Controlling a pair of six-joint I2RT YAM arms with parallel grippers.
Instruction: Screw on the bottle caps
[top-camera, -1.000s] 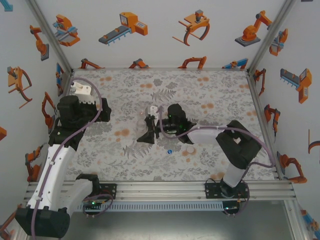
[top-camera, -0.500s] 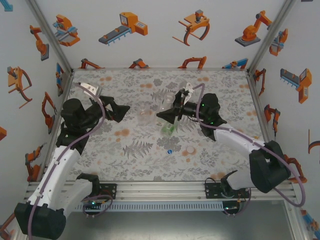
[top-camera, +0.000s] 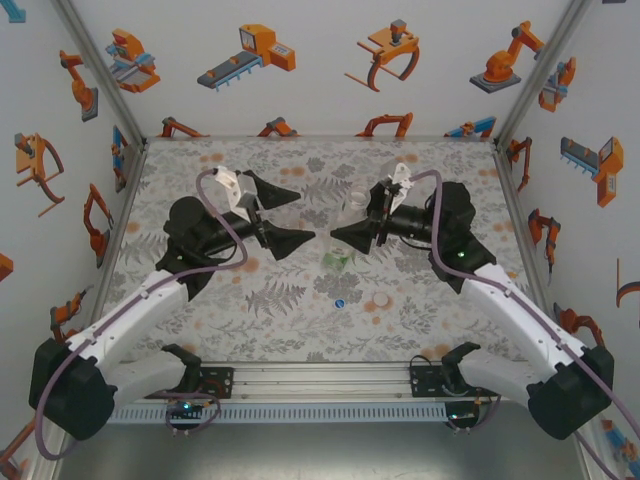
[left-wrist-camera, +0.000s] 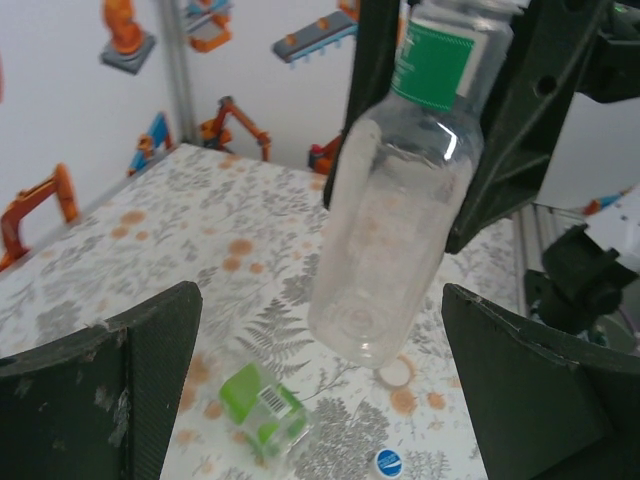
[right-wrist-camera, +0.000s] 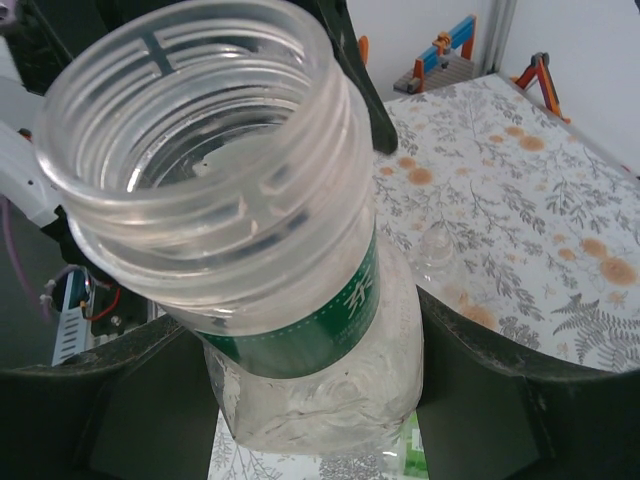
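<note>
Jaws of the left tool (top-camera: 305, 214) stand spread wide; it has swung in from the left to face the clear bottle (left-wrist-camera: 395, 230), pinched uncapped above the table (top-camera: 250, 330) by the right tool (top-camera: 358, 218). The green bottle (top-camera: 337, 260) lies unmoved beneath, blue cap (top-camera: 340, 302) nearby.

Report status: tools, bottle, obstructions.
Left tool open, empty. Right tool shut on clear bottle, no cap on. Blue cap, white cap on table. Green bottle lying below.

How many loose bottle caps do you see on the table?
2. The blue cap lies just nearer the arm bases than the green bottle; the white cap sits just right of it. More may be hidden.
</note>
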